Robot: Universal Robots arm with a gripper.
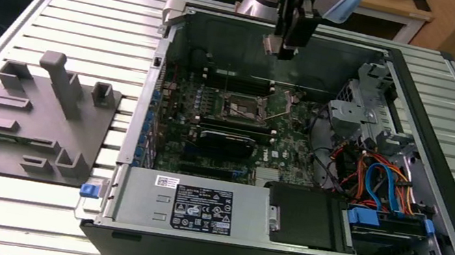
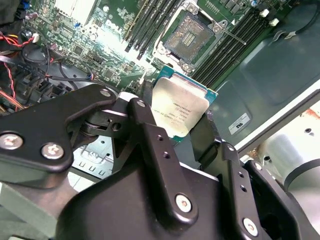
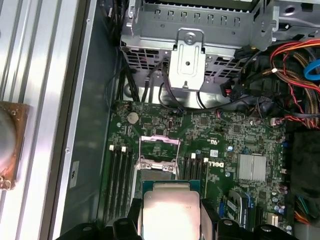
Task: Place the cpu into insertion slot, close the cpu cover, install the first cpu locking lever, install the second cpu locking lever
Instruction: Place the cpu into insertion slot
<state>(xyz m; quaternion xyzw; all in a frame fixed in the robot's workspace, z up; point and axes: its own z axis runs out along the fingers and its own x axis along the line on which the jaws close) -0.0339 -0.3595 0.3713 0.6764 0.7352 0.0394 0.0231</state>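
My gripper [image 2: 177, 122] is shut on the cpu [image 2: 180, 110], a flat silver-tan square chip pinched by its edges between two black fingers [image 2: 145, 125]. In the first wrist view the cpu [image 3: 171, 210] hangs above the green motherboard, a short way off the insertion slot [image 3: 159, 149]. The insertion slot [image 2: 192, 36] lies open with its dark centre showing. The cpu cover [image 3: 157, 166] looks swung up at the slot's edge. In the exterior view the gripper [image 1: 283, 43] hovers over the back of the open case, well above the insertion slot [image 1: 244, 108].
Long black memory slots [image 2: 150, 22] flank the socket. A metal drive cage [image 3: 192, 35] and bundles of red, orange and blue cables [image 1: 380, 184] crowd the exterior view's right. The power supply [image 1: 195, 209] fills the case's front left. A grey fixture [image 1: 34, 123] lies on the slatted table.
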